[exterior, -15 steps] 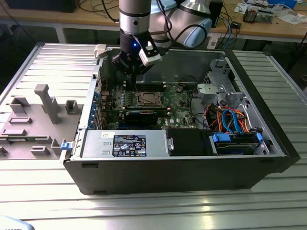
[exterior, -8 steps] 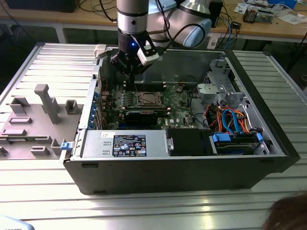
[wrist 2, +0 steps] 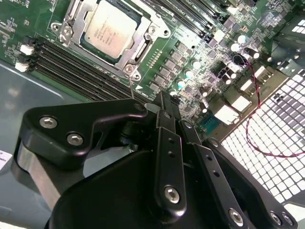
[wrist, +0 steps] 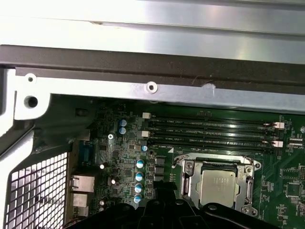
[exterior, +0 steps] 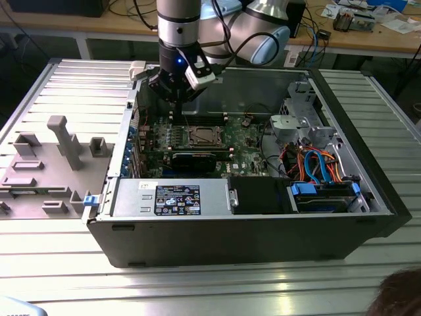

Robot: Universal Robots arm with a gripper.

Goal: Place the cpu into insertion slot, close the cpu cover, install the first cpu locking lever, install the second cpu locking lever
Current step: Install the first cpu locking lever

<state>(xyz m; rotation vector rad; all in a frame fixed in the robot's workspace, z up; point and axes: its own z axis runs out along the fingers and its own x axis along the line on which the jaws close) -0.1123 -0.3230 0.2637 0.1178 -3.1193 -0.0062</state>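
The cpu [wrist 2: 108, 28] lies flat in the insertion slot [wrist 2: 129, 70] on the green board, silvery top up. The cpu cover [wrist 2: 136, 45] is folded down around it as a metal frame. In the first wrist view the cpu [wrist: 217, 186] sits inside the same cover [wrist: 190, 183]. A thin wire locking lever [wrist 2: 131, 86] rises from the socket corner to my gripper [wrist 2: 147, 106], whose fingers look shut beside the lever's end. In the exterior view my gripper [exterior: 175, 105] hangs just behind and to the left of the cpu [exterior: 202, 136].
Long black memory slots [wrist: 209, 131] run beside the socket. A perforated rear panel [wrist 2: 267, 129] and the case wall [wrist: 152, 88] stand close by. The drive cage with blue cables [exterior: 316, 164], the power supply [exterior: 171, 197] and a grey fixture [exterior: 52, 158] lie around. A person's hair [exterior: 398, 296] shows low right.
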